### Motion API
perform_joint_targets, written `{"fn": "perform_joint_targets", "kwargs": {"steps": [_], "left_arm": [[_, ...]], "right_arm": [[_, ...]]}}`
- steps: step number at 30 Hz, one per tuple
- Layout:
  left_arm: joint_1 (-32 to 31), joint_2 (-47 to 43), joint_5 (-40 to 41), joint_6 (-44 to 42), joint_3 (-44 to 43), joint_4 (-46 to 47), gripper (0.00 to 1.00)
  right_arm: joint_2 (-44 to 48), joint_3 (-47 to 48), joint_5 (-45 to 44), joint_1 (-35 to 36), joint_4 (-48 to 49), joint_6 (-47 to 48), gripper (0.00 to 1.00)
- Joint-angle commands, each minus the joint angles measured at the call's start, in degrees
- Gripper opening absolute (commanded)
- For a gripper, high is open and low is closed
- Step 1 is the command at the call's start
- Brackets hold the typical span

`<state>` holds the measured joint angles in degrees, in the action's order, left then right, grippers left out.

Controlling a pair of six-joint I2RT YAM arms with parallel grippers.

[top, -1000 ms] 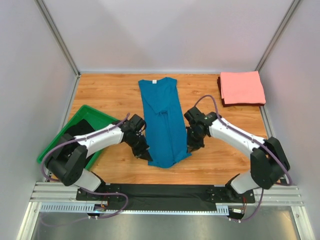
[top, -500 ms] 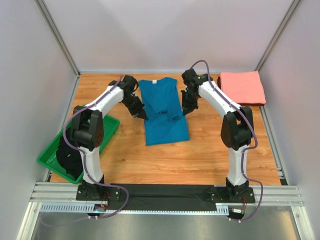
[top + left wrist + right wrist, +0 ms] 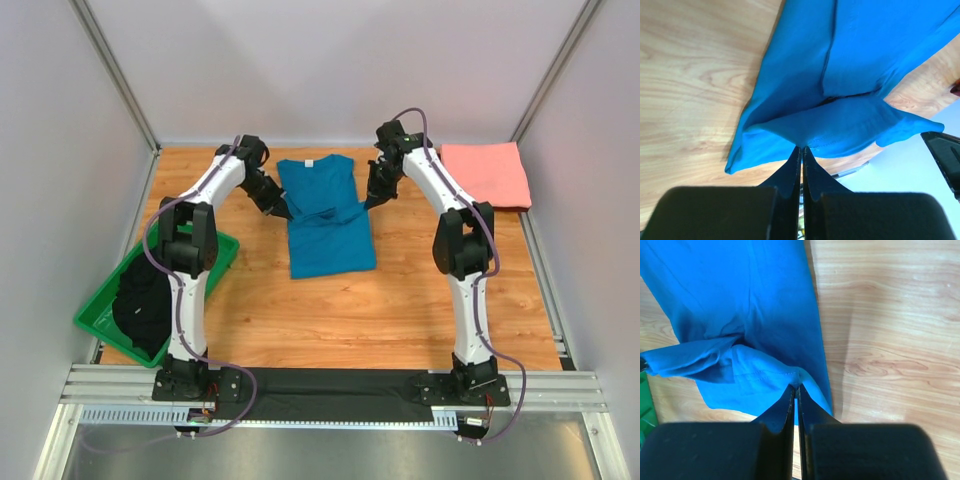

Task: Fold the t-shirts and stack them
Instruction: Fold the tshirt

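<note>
Left hand (image 3: pixel 802 147) and right hand (image 3: pixel 796 386), each pinching the teal t-shirt (image 3: pixel 330 240) hem, have carried it toward the neck label (image 3: pixel 309 163). Half-fold apparently near complete; stacking outstanding.

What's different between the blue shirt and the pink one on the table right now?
The teal-blue shirt lies mid-table, only partly folded; the salmon-pink shirt is a neat folded rectangle in the far right corner. The left tool and right tool both pinch the teal-blue shirt's edge; nothing touches the salmon-pink shirt. Both are plain cloth.
</note>
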<state>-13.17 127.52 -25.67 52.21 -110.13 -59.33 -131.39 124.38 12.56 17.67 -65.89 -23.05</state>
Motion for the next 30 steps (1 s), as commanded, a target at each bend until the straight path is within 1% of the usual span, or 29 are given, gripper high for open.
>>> {"fn": "perform_joint_targets", "kwargs": {"steps": [1, 6, 14, 15, 17, 18, 20, 21, 22, 24, 25, 27, 28, 29, 30], "left_arm": [[0.8, 2.1, -2.9, 0.5, -3.6, -1.1, 0.00], [1.4, 3.9, -1.0, 1.0, -5.3, -2.5, 0.00], [2.5, 6.3, -0.4, 1.7, -7.1, -2.0, 0.00], [2.6, 6.9, -0.6, 1.2, -7.6, -1.8, 0.01], [2.8, 7.4, 0.4, 1.1, -9.3, -2.5, 0.06], [3.1, 7.0, 0.6, 1.0, -9.6, -1.8, 0.12], [3.3, 6.3, 1.1, 1.3, -9.6, -0.7, 0.19], [3.5, 5.2, 0.7, 1.1, -9.4, 1.8, 0.23], [3.7, 4.6, 0.8, 1.1, -9.5, 2.5, 0.25], [4.0, 2.8, -0.2, 0.9, -9.8, 4.1, 0.30], [4.1, 2.5, -0.5, 0.4, -9.9, 4.0, 0.36], [4.1, 1.8, -0.8, -0.9, -11.3, 1.2, 0.41], [4.0, 1.5, -0.6, -1.5, -11.4, -0.2, 0.41], [3.9, 0.4, -0.3, -2.9, -11.1, -2.0, 0.41], [3.3, -0.4, -0.1, -3.7, -9.1, -2.2, 0.41]], "right_arm": [[-1.6, 3.5, 4.0, -0.4, 4.4, 0.6, 0.00], [-2.3, 2.3, 6.0, -0.6, 9.4, -1.9, 0.00], [-5.8, 4.5, 6.2, -2.4, 11.2, -4.8, 0.00], [-6.2, 4.5, 6.1, -2.5, 11.6, -5.0, 0.00], [-6.5, 4.5, 6.1, -2.7, 12.7, -5.4, 0.02], [-6.8, 4.7, 6.5, -2.8, 13.1, -5.6, 0.06], [-7.3, 5.5, 7.4, -3.1, 13.7, -5.8, 0.11], [-7.4, 6.0, 7.9, -3.3, 13.6, -5.7, 0.15], [-7.4, 6.7, 8.4, -3.3, 13.4, -5.3, 0.21], [-6.8, 7.3, 7.7, -3.7, 11.0, -4.2, 0.24], [-6.2, 7.0, 7.3, -4.0, 9.9, -3.5, 0.29], [-3.1, 3.5, 7.3, -4.8, 8.1, -1.7, 0.33], [-1.8, 1.2, 7.7, -5.1, 7.8, -1.0, 0.36], [1.5, -3.2, 8.4, -5.5, 7.7, -0.3, 0.36], [3.0, -6.1, 9.0, -5.6, 7.8, 1.5, 0.37]]}}
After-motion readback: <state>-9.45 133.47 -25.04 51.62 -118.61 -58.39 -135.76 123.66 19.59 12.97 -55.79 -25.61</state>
